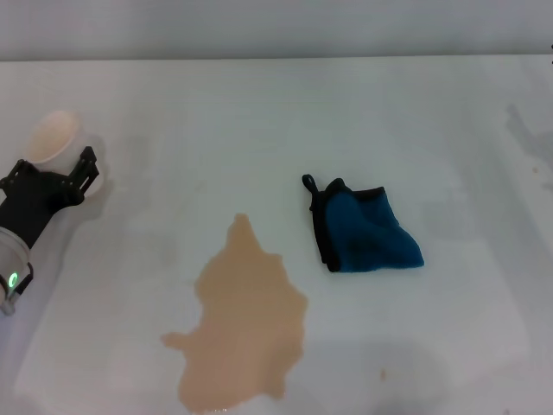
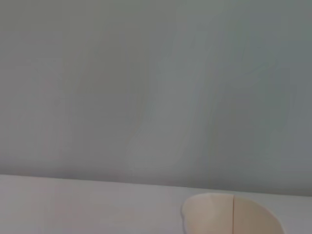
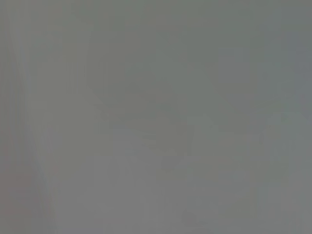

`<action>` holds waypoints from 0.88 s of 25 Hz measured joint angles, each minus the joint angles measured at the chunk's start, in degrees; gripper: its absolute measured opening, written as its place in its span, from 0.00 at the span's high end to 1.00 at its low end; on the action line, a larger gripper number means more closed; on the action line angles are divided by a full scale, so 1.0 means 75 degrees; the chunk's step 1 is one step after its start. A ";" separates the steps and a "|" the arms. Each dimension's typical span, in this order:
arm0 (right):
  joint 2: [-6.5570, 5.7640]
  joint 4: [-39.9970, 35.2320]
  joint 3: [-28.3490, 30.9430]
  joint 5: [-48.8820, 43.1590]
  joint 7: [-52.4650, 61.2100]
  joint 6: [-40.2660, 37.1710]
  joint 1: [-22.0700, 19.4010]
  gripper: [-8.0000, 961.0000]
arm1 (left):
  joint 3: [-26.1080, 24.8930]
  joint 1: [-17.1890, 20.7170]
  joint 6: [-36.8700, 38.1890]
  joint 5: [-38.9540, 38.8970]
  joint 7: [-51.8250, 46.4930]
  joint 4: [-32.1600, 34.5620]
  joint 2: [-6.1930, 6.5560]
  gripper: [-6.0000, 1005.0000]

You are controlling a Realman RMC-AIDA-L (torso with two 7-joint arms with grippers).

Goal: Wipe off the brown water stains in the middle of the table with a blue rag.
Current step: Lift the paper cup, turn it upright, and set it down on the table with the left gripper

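Head view, left gripper: our black left gripper sits at the left edge of the table, its fingers set around a small cream paper cup; we read the cup as clasped between them.
Cup: the cream paper cup is upright, its mouth turned up; in the left wrist view its rim shows against the white surface and a grey wall.
Right gripper: not seen by us in any view; the right wrist view gives only a blank grey field.
Stain: a large, lobed, light tan-brown puddle, the brown water stains, lies at the near middle of the table, well apart from the left gripper.
Rag: a small teal-blue soft cloth with black edging, the blue rag, lies crumpled just to the right of the puddle's far tip, not touching it; its black loop points to the far left corner.
Table: the wide, smooth, plain white table carries all of these.
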 joint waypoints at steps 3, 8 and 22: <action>0.0001 0.0001 0.0000 0.0000 0.0000 -0.0001 0.0000 0.09 | 0.0001 0.0006 0.0006 0.0000 -0.0001 -0.0036 -0.0001 0.30; 0.0002 0.0012 0.0000 0.0000 0.0016 -0.0013 0.0002 0.10 | 0.0001 0.0010 0.0103 0.0008 -0.0006 -0.0072 -0.0001 0.29; 0.0014 0.0008 0.0000 0.0000 0.0046 -0.0059 0.0012 0.10 | 0.0000 0.0022 0.0667 -0.0004 -0.0292 -0.0191 -0.0001 0.13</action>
